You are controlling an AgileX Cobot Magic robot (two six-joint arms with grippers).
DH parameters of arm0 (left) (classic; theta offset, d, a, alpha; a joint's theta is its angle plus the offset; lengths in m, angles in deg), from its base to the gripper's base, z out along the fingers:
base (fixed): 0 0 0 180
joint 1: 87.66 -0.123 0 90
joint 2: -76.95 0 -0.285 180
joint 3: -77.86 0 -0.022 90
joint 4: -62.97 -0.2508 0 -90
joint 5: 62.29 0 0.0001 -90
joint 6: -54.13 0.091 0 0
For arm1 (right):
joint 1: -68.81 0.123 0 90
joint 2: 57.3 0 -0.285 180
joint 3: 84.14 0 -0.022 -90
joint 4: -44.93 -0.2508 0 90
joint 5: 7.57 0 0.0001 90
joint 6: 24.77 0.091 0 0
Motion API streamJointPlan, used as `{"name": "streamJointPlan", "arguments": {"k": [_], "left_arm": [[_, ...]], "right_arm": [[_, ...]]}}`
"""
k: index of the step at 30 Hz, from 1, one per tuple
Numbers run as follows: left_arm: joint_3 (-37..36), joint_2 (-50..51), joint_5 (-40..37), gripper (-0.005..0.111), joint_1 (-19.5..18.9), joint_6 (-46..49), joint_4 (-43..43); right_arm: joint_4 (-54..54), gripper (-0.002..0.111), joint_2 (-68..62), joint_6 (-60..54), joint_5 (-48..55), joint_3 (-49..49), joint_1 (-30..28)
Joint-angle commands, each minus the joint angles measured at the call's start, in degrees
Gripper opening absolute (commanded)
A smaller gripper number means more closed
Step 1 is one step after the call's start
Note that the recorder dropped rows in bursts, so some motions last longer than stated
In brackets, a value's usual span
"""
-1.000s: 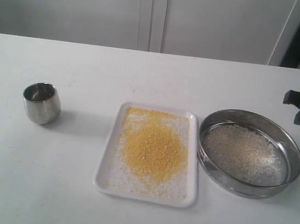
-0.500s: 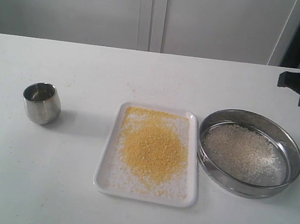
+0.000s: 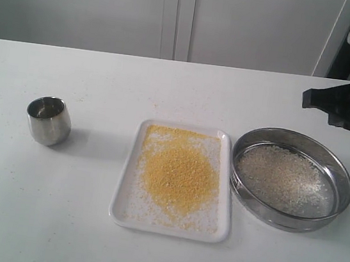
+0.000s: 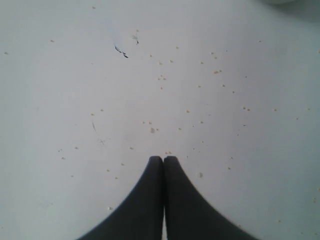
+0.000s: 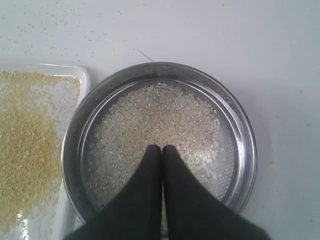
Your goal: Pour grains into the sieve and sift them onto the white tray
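- Right gripper (image 5: 162, 147) hangs above the sieve with its fingers pressed together and nothing between them. The left gripper (image 4: 163, 158) is likewise closed and empty, over bare table dotted with stray specks. We cannot place it relative to the white tray.
- Our table (image 3: 54, 218) is white, with loose crumbs scattered around the tray.
- The sieve (image 3: 283, 217) sits on the table close against the long side of the white tray (image 3: 116, 201). We cannot tell whether the rims touch.
- A small steel cup (image 3: 48, 121) stands upright, well apart from the tray on the opposite side from the sieve.
- The grains are split: yellow meal (image 3: 179, 173) is heaped in the tray's middle with some pale bits around it. The whitish coarse grains (image 3: 278, 177) lie on the sieve's mesh.
- We judge the sifting done, with only clearing the arm left. To do that well, we lift straight up from the sieve, keep the fingers clear of its rim, and avoid any sideways sweep toward the tray that could nudge the sieve or scatter meal.
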Motion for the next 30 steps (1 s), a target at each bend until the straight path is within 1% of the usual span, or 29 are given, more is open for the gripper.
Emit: {"name": "streamJointPlan", "arguments": {"k": [1, 9, 20, 26, 30], "left_arm": [[0.35, -0.35, -0.88, 0.0, -0.21, -0.15, 0.3], [0.35, -0.35, -0.88, 0.0, -0.21, -0.15, 0.3], [0.35, -0.35, -0.88, 0.0, -0.21, -0.15, 0.3], [0.35, -0.35, -0.88, 0.0, -0.21, -0.15, 0.3], [0.35, -0.35, -0.88, 0.0, -0.21, -0.15, 0.3]], "right_arm": [[-0.15, 0.0, 3.09, -1.09, 2.63, -0.08, 0.14], [-0.15, 0.0, 8.39, -1.09, 7.92, 0.64, 0.14], [-0.24, 0.0, 18.41, -2.83, 6.42, 7.67, 0.14], [-0.24, 0.0, 27.75, -4.17, 3.24, 12.64, 0.17], [-0.48, 0.0, 34.74, -4.17, 3.07, 15.72, 0.17]]}}
